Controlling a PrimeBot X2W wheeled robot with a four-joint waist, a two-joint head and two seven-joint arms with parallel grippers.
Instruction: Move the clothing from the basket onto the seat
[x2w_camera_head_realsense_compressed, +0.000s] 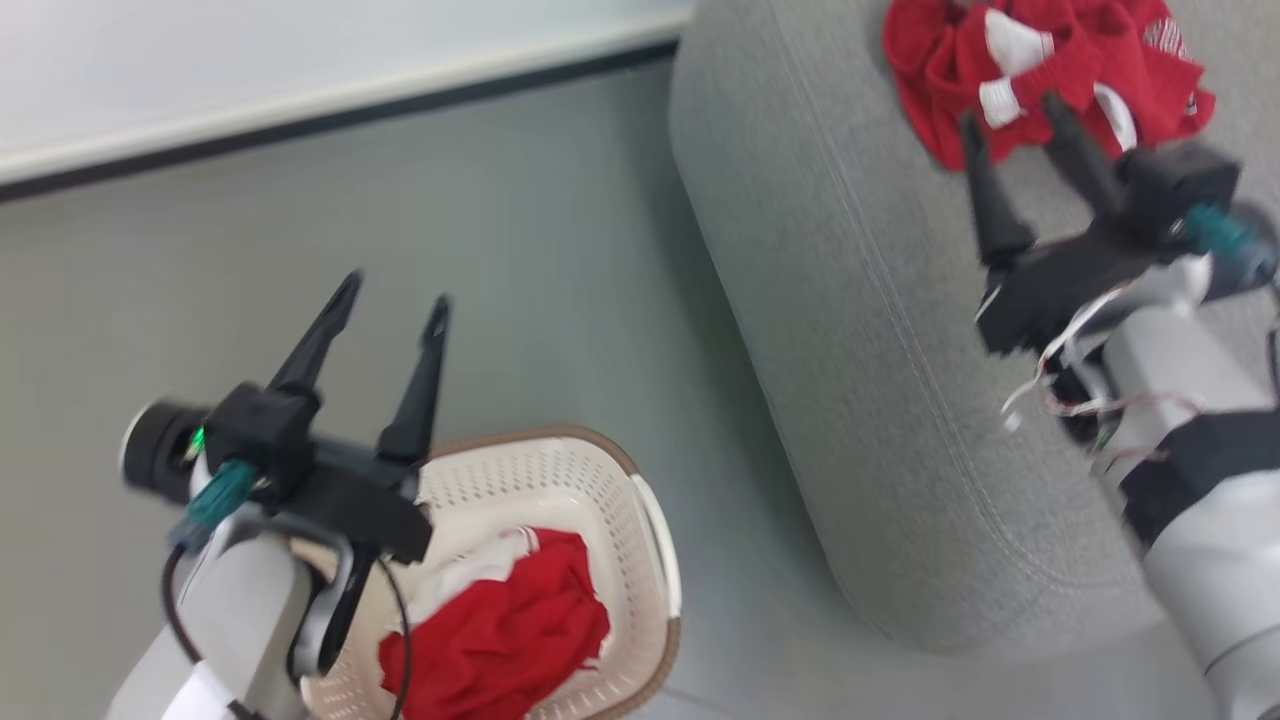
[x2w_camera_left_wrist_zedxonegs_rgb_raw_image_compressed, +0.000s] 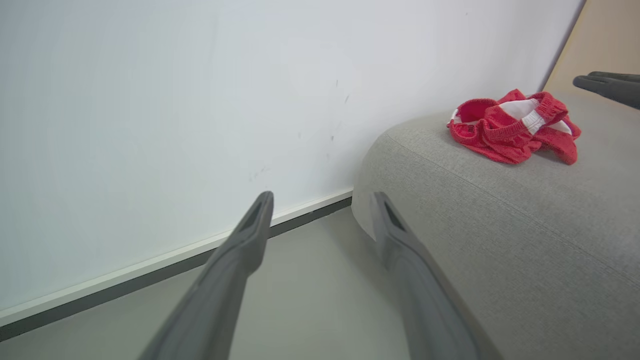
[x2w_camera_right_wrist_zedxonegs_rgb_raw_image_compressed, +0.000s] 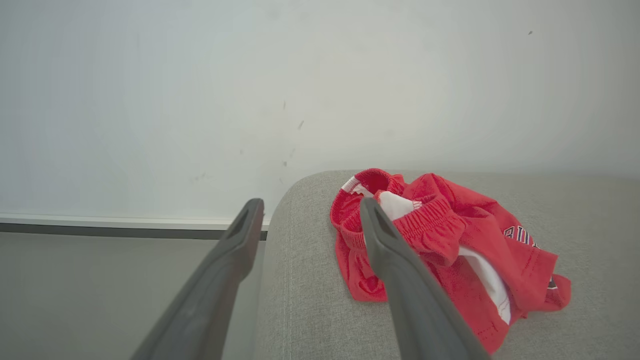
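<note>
Red garment with white panels and an elastic waistband lies crumpled on the grey sofa near its rounded end. We note dark lettering on one edge that looks like "AU" in the right wrist view, with the rest out of sight. A second garment, red and white, sits in the cream basket on the floor beside the sofa. The left gripper hangs by the basket, fingers spread and empty, and the right gripper is over the sofa just short of the first garment, fingers likewise apart, holding nothing.
</note>
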